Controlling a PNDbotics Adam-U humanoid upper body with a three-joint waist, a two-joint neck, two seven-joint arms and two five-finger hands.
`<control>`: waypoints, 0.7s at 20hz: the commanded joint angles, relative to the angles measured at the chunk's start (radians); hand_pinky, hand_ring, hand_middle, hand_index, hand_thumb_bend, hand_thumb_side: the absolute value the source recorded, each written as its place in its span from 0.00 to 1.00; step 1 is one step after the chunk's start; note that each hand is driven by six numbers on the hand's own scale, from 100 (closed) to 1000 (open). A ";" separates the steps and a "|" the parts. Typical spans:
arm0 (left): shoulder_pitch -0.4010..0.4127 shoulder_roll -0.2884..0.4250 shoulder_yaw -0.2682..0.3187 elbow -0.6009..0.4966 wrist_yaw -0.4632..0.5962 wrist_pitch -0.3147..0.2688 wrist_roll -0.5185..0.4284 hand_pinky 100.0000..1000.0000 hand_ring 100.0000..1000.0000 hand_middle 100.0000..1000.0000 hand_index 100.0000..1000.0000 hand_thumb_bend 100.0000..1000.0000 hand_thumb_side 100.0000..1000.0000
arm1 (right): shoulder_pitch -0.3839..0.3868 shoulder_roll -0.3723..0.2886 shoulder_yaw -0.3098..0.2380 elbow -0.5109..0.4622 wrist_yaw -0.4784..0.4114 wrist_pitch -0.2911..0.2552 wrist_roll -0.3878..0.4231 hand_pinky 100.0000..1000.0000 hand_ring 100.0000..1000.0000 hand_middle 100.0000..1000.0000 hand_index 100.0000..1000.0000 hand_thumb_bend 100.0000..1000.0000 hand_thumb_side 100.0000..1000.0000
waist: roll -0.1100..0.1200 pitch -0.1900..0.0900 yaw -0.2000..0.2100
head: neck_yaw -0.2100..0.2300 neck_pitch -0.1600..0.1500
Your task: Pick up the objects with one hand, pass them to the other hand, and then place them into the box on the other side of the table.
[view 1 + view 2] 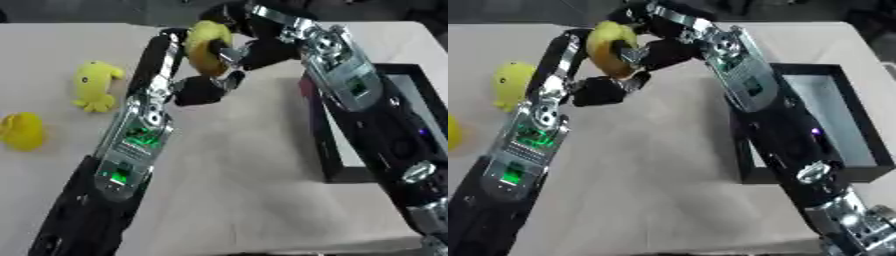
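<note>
— Looking down: a pale table (227,190) is carrying a black box (859,165) on the right, with two yellow toys (94,85) lying left.

— And the yellow plush (206,45)?

— It is hanging mid-air, the left hand (175,60) and right hand (249,52) both curling round it.

Even, moderately bright overhead light, table (245,165) pale and slightly washed out, soft faint shadows under the arms, small glints on silver joints, green indicator glow on left forearm, whole frame soft and blurred, yellow toy (94,85) edges smeared, far background dark
</note>
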 commanded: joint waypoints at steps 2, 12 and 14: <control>-0.005 0.012 0.017 -0.003 -0.014 0.019 0.014 0.86 0.71 0.64 0.95 0.53 0.17 | -0.007 -0.034 -0.016 -0.031 -0.021 0.008 0.009 0.98 1.00 0.89 0.46 0.00 0.11 | -0.008 -0.022 -0.004 | -0.022 -0.014; 0.037 0.089 0.046 -0.022 0.043 0.040 0.048 0.86 0.70 0.64 0.94 0.51 0.15 | 0.036 -0.091 -0.055 -0.080 -0.063 0.031 -0.040 0.98 1.00 0.90 0.46 0.00 0.11 | 0.004 -0.029 -0.016 | -0.057 -0.010; 0.050 0.126 0.053 -0.042 0.072 0.040 0.042 0.86 0.70 0.63 0.93 0.49 0.15 | 0.055 -0.120 -0.071 -0.090 -0.072 0.033 -0.065 0.98 1.00 0.90 0.46 0.00 0.11 | 0.011 -0.034 -0.019 | -0.071 -0.004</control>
